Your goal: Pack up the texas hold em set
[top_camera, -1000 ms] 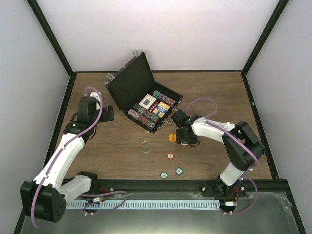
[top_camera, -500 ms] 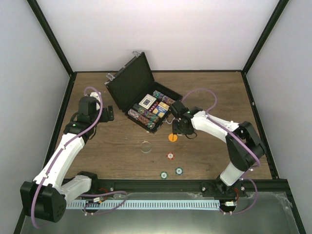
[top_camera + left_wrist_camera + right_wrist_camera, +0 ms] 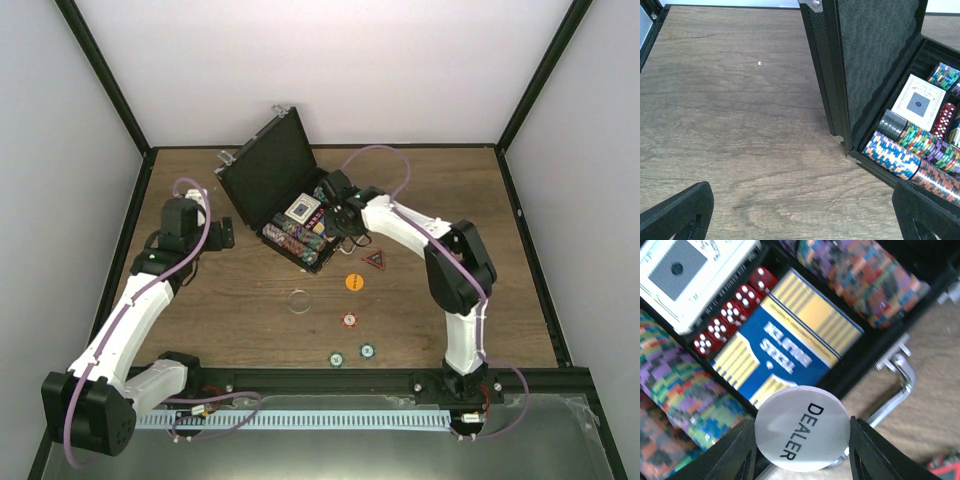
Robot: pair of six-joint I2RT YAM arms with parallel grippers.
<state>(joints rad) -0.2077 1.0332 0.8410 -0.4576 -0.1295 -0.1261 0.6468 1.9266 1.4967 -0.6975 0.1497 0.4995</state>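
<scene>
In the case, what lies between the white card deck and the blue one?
A row of red dice lies between the white deck and the blue deck. The right wrist view shows it most clearly.

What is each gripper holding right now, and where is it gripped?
The right gripper holds the white DEALER button by its opposite edges, over the open briefcase. The left gripper is open and holds nothing.
</scene>
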